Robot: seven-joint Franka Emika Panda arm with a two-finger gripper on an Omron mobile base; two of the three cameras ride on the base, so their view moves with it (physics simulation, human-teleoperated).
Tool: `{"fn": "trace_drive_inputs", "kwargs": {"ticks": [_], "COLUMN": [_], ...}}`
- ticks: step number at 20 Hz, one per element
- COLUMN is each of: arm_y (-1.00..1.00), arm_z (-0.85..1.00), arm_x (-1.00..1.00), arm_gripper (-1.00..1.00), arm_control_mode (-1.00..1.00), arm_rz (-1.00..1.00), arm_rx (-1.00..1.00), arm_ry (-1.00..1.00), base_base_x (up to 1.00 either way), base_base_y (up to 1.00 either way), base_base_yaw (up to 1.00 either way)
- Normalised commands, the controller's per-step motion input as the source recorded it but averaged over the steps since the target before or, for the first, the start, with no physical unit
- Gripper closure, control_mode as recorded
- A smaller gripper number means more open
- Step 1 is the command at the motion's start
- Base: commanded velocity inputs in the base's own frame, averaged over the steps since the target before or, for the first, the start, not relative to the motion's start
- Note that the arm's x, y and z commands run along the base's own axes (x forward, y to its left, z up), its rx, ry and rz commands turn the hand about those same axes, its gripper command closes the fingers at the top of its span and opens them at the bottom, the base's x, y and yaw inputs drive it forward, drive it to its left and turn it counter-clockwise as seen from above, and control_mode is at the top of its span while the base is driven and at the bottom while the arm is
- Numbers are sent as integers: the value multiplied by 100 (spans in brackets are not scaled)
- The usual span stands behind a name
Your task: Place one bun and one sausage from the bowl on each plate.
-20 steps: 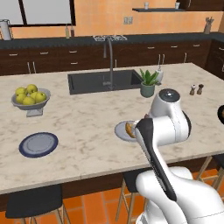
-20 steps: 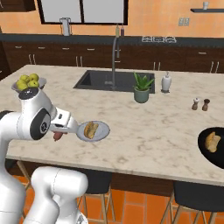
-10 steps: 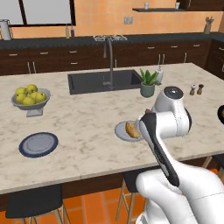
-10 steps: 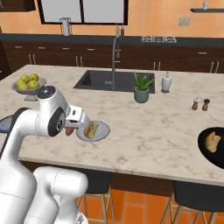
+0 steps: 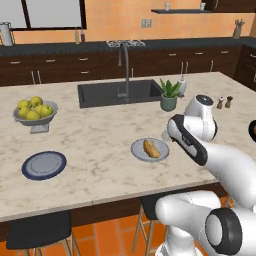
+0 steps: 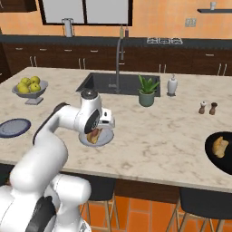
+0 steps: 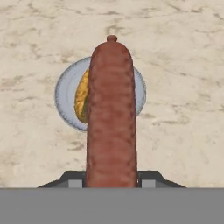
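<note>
1. Simulated kitchen, big pale marble island counter (image 5: 100, 145) with a dark sink behind it.
2. My pincer (image 7: 111, 183) is clamped on a slim reddish-brown sausage (image 7: 111, 113), hanging above the small pale grey-blue plate (image 5: 137, 150), which already has a golden-yellow bun (image 5: 151, 148) on it.
3. I'd say go straight down and lay the sausage beside the bun, not on it, so nothing rolls off the rim.
4. Plenty of bare counter around that plate. The darker blue-rimmed plate (image 5: 44, 165) is well apart, and the wide black bowl (image 6: 213, 152) with the other bun sits near the right end.
</note>
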Motion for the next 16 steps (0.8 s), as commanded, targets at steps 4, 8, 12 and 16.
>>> {"fn": "trace_drive_inputs", "kwargs": {"ticks": [4, 8, 12, 16], "arm_y": [11, 1, 0, 0], "arm_z": [-41, -49, -44, -48], "arm_x": [40, 38, 45, 40], "arm_gripper": [100, 100, 100, 100], "arm_control_mode": [-100, -100, -100, -100], "arm_rz": [2, 1, 2, 2], "arm_rx": [1, 0, 0, 0], "arm_ry": [-2, -3, 0, 0], "base_base_x": [0, 0, 0, 0], "base_base_y": [0, 0, 0, 0], "base_base_yaw": [0, 0, 0, 0]}}
